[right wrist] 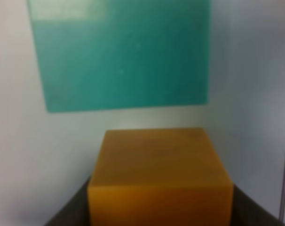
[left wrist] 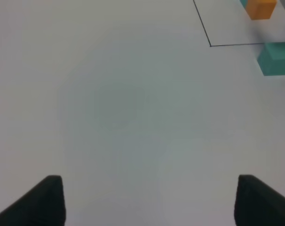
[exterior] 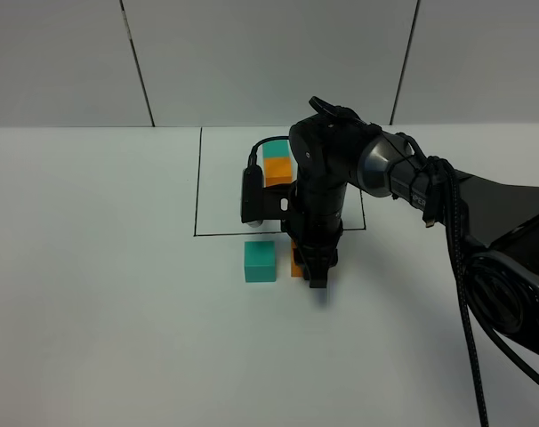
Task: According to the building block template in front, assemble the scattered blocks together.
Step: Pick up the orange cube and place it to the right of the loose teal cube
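Loose orange cube point(right wrist: 159, 174): plain, matte, on the white table point(exterior: 100, 311), just outside the near line of the black outline point(exterior: 198, 187). Loose teal cube point(exterior: 260, 261): same size, just beside it with a narrow gap.

Right gripper point(exterior: 312, 269) points straight down, fingers pinching the orange cube's two sides. Right arm point(exterior: 403, 173) reaches in across the outline.

Left gripper point(left wrist: 149, 197): fingers spread wide over bare table, holding nothing.

Template point(exterior: 277, 167), farther back inside the outline: orange cube nearer, teal behind, joined.

White lettering on the right arm is too small to read.
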{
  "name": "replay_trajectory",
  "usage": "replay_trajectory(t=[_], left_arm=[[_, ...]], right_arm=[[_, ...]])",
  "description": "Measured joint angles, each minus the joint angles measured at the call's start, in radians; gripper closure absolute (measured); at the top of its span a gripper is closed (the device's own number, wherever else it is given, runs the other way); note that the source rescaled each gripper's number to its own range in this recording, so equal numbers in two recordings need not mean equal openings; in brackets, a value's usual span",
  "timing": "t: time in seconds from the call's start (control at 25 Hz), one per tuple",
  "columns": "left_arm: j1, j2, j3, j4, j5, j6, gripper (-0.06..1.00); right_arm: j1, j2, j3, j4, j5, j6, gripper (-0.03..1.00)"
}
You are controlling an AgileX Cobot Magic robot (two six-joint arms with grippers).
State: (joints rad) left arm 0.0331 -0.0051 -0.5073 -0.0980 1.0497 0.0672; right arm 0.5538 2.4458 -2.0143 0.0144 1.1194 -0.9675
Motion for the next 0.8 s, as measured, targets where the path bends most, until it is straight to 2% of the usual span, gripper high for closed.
replay_trajectory(t=[0.4, 0.8], left_arm=[[0.0, 0.0, 0.0, 0.0, 0.0, 0.0, 0.29], [0.0, 0.0, 0.0, 0.0, 0.0, 0.0, 0.29]], right_arm=[[0.0, 0.004, 0.0, 0.068, -0.013, -0.013, 0.95], [0.0, 0.004, 0.0, 0.086, -0.02, -0.03, 0.95]])
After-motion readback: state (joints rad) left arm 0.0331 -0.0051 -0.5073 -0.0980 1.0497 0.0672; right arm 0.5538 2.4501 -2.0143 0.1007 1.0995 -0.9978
